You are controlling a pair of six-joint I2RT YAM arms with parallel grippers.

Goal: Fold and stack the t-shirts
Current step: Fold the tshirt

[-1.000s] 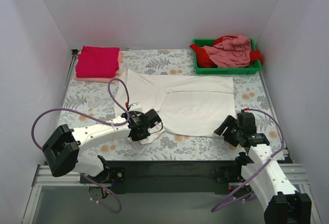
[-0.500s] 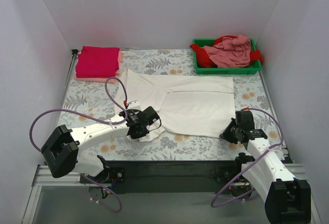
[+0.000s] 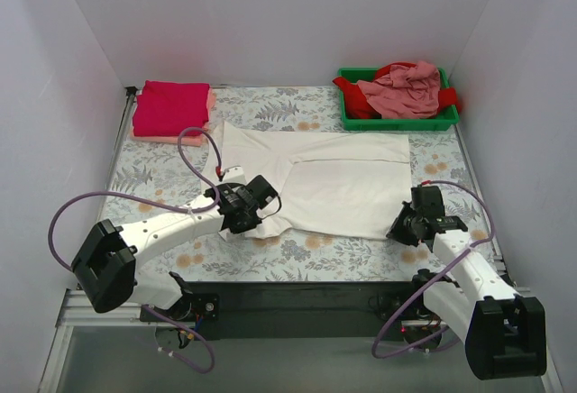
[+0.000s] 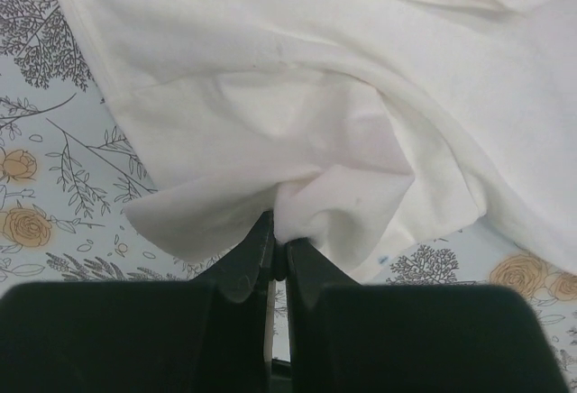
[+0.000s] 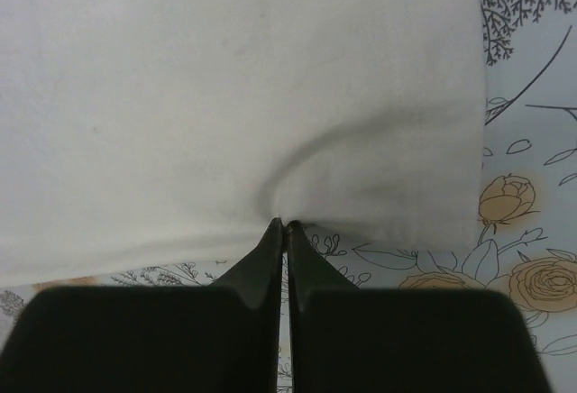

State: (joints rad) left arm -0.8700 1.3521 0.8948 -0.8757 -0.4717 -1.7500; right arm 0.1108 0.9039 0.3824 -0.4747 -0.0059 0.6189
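T-shirts: I count one white tee [image 3: 343, 181] spread, left tool [image 4: 275, 231] and right tool [image 5: 284, 226] each pinching its near edge, two folded tees [image 3: 171, 109], two heaped tees [image 3: 410, 89] in the tray [image 3: 397, 124]

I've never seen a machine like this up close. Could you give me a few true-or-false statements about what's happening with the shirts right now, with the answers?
1. The left tool is shut on the near edge of the white t-shirt. True.
2. The right tool hangs open above the cloth. False: it is shut, pinching the white t-shirt's near right corner.
3. The green tray is empty. False: it holds crumpled shirts, pink and red.
4. A folded crimson shirt lies at the far left corner of the table. True.
5. The white t-shirt is folded into a small square. False: it lies spread out across the floral table cover.
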